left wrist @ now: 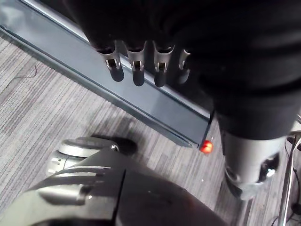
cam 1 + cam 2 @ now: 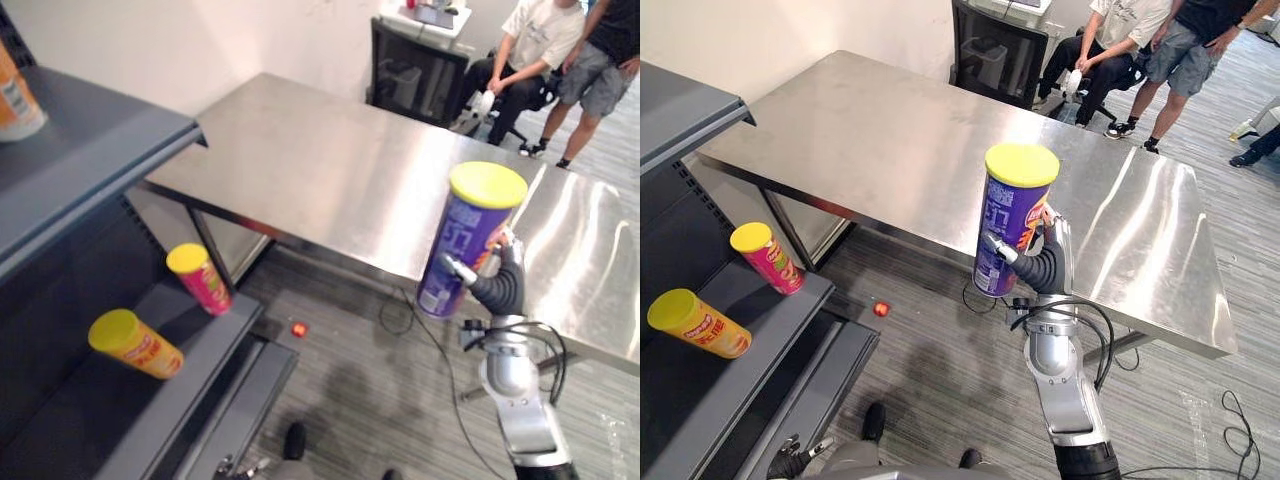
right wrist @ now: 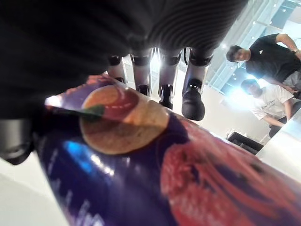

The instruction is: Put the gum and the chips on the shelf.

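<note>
My right hand [image 2: 1048, 262] is shut on a tall purple chips can [image 2: 1010, 220] with a yellow lid. It holds the can upright in the air, in front of the steel table's near edge. In the right wrist view the can's purple side [image 3: 155, 179] lies under the fingers [image 3: 193, 101]. A small red object [image 2: 298, 328], perhaps the gum, lies on the grey carpet by the shelf's lower corner, also red object [image 1: 205, 147]. My left hand [image 1: 136, 66] hangs low over the carpet beside the shelf base, fingers relaxed and holding nothing.
The dark shelf [image 2: 215, 335] stands at the left, with a yellow can [image 2: 135, 345] and a red can [image 2: 200, 278] standing on its middle board. An orange pack [image 2: 15, 100] sits on the top board. The long steel table [image 2: 330, 170] runs behind. Two people [image 2: 560, 50] are at the back right.
</note>
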{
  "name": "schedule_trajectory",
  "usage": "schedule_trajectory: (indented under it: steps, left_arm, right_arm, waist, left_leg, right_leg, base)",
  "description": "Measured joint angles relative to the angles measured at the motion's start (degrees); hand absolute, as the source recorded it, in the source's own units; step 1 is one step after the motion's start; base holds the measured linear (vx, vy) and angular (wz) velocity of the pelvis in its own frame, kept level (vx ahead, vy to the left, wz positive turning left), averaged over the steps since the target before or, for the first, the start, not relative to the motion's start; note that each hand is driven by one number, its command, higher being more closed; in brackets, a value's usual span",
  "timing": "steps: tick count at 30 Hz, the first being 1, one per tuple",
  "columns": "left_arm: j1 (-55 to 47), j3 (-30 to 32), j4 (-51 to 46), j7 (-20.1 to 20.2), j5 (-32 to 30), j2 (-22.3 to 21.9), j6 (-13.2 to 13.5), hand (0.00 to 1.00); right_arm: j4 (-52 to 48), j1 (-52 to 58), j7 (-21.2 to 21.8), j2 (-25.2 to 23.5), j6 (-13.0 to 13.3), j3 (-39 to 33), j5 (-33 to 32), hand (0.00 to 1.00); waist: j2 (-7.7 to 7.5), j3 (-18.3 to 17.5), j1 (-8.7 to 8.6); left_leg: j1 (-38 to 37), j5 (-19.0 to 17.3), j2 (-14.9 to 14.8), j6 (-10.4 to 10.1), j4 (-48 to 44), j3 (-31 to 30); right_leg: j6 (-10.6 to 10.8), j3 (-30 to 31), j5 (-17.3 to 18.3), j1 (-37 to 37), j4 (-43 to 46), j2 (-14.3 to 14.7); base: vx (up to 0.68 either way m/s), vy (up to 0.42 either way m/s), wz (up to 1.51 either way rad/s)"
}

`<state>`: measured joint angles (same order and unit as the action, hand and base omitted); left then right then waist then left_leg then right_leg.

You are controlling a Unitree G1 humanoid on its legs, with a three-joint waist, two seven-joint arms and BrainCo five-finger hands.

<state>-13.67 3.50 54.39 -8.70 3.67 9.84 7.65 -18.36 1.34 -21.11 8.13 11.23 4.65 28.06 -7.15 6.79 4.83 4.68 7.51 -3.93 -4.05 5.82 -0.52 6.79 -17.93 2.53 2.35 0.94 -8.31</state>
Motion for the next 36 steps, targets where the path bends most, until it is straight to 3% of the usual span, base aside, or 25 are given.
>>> schedule_trajectory:
  steps: [7,14,16,18,19,20,21,22,23,25,26,27,28,29,30,31,32,33,35,36]
  left_arm:
    - [-0.1,-1.6,0.0,0.1,0.0,0.0,0.1,0.0]
    - [-0.7,-0.3,-0.6,0.2,1.0,-1.2,0.9,0.0]
    - [-0.7,2.1,-0.7,0.1,3.0,-3.1,1.1,0.0]
    - [-1.6,3.6,-0.7,0.1,3.1,-5.2,1.0,0.0]
    - [-2.1,4.4,0.3,0.0,4.3,-6.3,0.9,0.0]
    - [-2.3,4.9,1.0,0.0,5.2,-6.9,0.9,0.0]
    - [-2.5,6.3,2.4,-0.1,6.6,-7.9,0.5,0.0]
    - [-3.9,8.2,4.2,-0.2,7.5,-8.8,0.3,0.0]
    - [-4.7,9.1,4.5,-0.3,7.5,-9.2,0.2,0.0]
    - [-6.3,12.5,5.0,-0.9,7.5,-9.9,-0.4,0.0]
    - [-6.1,12.9,5.0,-1.1,7.5,-10.0,-0.4,0.0]
    - [-5.2,13.0,4.1,-1.1,7.5,-10.5,-0.3,0.0]
    - [-4.5,12.8,2.9,-1.2,7.5,-10.6,0.5,0.0]
    - [-4.0,12.7,2.4,-1.2,7.5,-10.4,0.6,0.0]
    - [-3.3,13.8,2.0,-1.4,7.6,-9.6,1.1,0.0]
    - [-3.2,14.7,1.9,-1.6,7.6,-9.7,1.2,0.0]
    - [-3.4,15.5,1.9,-2.1,7.8,-10.0,0.9,0.0]
    - [-3.4,15.1,2.1,-2.2,7.9,-10.5,0.9,0.0]
    - [-3.7,14.7,2.2,-2.2,7.5,-11.0,0.9,0.0]
    - [-3.9,14.3,2.2,-2.2,6.6,-10.8,0.8,0.0]
  right_arm:
    - [0.0,0.0,0.1,0.0,0.7,-0.3,-2.1,1.0]
    - [0.2,-2.6,0.6,1.7,1.6,1.2,-4.6,1.0]
    - [0.7,-6.9,0.7,4.4,2.5,2.3,-5.8,1.0]
    - [0.7,-8.6,0.7,6.2,3.3,2.4,-5.9,1.0]
    - [0.7,-9.0,0.8,7.2,3.5,2.3,-5.9,1.0]
    - [0.8,-9.0,0.8,7.5,3.5,2.2,-5.9,1.0]
    - [1.5,-9.2,0.7,7.1,3.6,2.1,-5.9,1.0]
    - [2.1,-9.0,0.7,6.6,3.5,2.3,-5.9,1.0]
    - [2.1,-8.8,0.5,6.5,3.6,2.4,-6.1,1.0]
    - [1.8,-5.8,0.0,6.4,3.8,1.9,-6.3,1.0]
    - [1.7,-4.7,0.0,6.5,3.8,1.3,-6.5,1.0]
    - [1.7,-2.7,0.0,6.7,3.7,-0.1,-6.9,1.0]
    - [2.4,-1.0,0.2,5.9,3.5,-0.5,-7.1,1.0]
    - [2.5,0.2,0.5,5.4,3.5,-0.5,-7.3,1.0]
    - [2.5,2.7,0.7,4.5,3.6,-0.5,-7.9,1.0]
    - [2.7,3.3,0.8,4.1,3.6,-0.6,-8.0,1.0]
    - [3.4,4.3,1.2,3.6,3.4,-0.6,-8.1,1.0]
    - [3.4,5.9,1.3,3.5,3.2,-1.9,-8.1,1.0]
    - [3.0,8.2,1.3,2.5,3.2,-2.5,-8.1,1.0]
    - [2.4,9.1,1.3,2.1,3.2,-2.6,-8.1,1.0]
  waist:
    - [1.33,-0.5,0.14]
    - [3.41,1.1,0.51]
    - [5.5,3.4,1.25]
    - [7.81,5.3,2.63]
    - [9.55,6.6,3.54]
    - [9.96,7.0,3.6]
    - [8.89,7.7,3.44]
    - [8.24,7.9,3.42]
    - [8.33,7.9,3.34]
    - [9.18,7.4,3.02]
    - [9.52,7.1,2.96]
    - [10.3,6.6,1.92]
    - [9.46,6.4,1.49]
    - [8.77,6.0,1.21]
    - [8.22,5.3,-0.3]
    - [8.29,5.5,-0.12]
    - [9.3,5.1,0.22]
    - [10.0,4.5,-0.55]
    - [9.49,3.7,-1.06]
    - [10.19,3.1,-1.63]
  left_leg:
    - [0.0,0.1,-0.5,-0.1,-0.1,-0.6]
    - [0.6,1.4,1.4,-0.8,-1.4,-7.9]
    - [4.3,1.4,2.7,-1.5,-5.4,-13.1]
    - [5.3,1.4,2.9,-2.0,-5.8,-13.8]
    - [7.3,-2.6,1.7,0.4,-7.0,-9.1]
    - [8.6,-5.8,1.1,3.0,-8.3,-5.5]
    - [11.9,-5.9,0.3,5.9,-15.1,1.8]
    - [12.9,-6.0,-0.9,7.4,-24.3,8.5]
    - [12.7,-6.5,-2.2,7.4,-28.3,11.3]
    - [9.8,-8.4,-10.0,7.3,-40.5,18.4]
    - [9.0,-7.7,-11.5,7.5,-41.4,19.7]
    - [10.5,-6.3,-11.1,8.4,-40.9,23.5]
    - [11.3,-4.1,-9.5,11.4,-37.5,25.6]
    - [10.8,-2.6,-7.5,11.9,-32.7,25.3]
    - [7.6,-0.3,-3.8,10.2,-21.9,24.0]
    - [7.1,-3.0,-4.6,9.5,-24.3,26.2]
    - [5.5,-6.0,-6.8,6.9,-27.6,29.4]
    - [4.8,-5.9,-5.7,6.6,-25.2,30.3]
    - [4.0,-5.0,-3.4,5.1,-19.5,29.4]
    - [3.6,-4.8,-2.3,4.9,-15.5,29.2]
  right_leg:
    - [-0.3,-0.5,0.5,0.1,0.9,0.0]
    - [-0.3,-7.2,8.2,-1.0,13.8,-3.2]
    - [-0.8,-12.1,11.0,-1.9,18.3,-4.5]
    - [-1.9,-15.1,12.5,-2.1,21.6,-5.0]
    - [-2.3,-17.5,12.6,-1.8,21.0,-5.4]
    - [-2.9,-19.2,12.4,-1.7,20.4,-6.2]
    - [-3.5,-21.0,12.0,-2.6,20.5,-8.9]
    - [-3.7,-21.9,11.3,-2.9,20.4,-11.1]
    - [-3.6,-22.3,10.9,-2.7,20.1,-11.7]
    - [-2.8,-24.8,10.1,-2.9,21.2,-13.5]
    - [-2.8,-25.8,10.2,-3.1,21.9,-13.9]
    - [-2.1,-27.7,10.6,-3.9,23.3,-14.9]
    - [-1.9,-27.7,10.7,-4.6,22.0,-15.0]
    - [-2.4,-27.8,10.5,-4.6,19.9,-14.4]
    - [-3.1,-29.9,7.6,-2.7,13.8,-13.5]
    - [-1.7,-32.2,6.4,-1.8,13.2,-13.3]
    - [-1.7,-34.0,6.4,-1.0,14.5,-12.9]
    - [-1.6,-36.2,6.4,0.1,14.7,-13.1]
    - [-0.8,-38.8,6.0,0.9,13.9,-13.4]
    - [-0.6,-40.0,5.8,0.4,13.8,-13.3]
  base:
    - [0.0,-0.009,0.04]
    - [0.0,-0.046,0.56]
    - [-0.12,-0.064,1.11]
    - [-0.18,-0.075,0.93]
    - [-0.25,-0.058,0.9]
    - [-0.23,0.024,0.97]
    - [-0.17,0.033,0.84]
    - [-0.1,0.021,0.7]
    - [-0.07,-0.016,0.5]
    - [-0.05,0.048,0.59]
    - [-0.02,0.078,1.05]
    - [-0.04,0.068,1.3]
    - [-0.05,0.047,1.42]
    - [-0.08,0.019,1.62]
    - [-0.05,0.014,1.31]
    - [-0.04,-0.008,1.24]
    - [-0.03,0.042,0.89]
    - [-0.02,0.028,0.86]
    - [-0.05,0.074,0.84]
    - [-0.07,0.088,0.65]
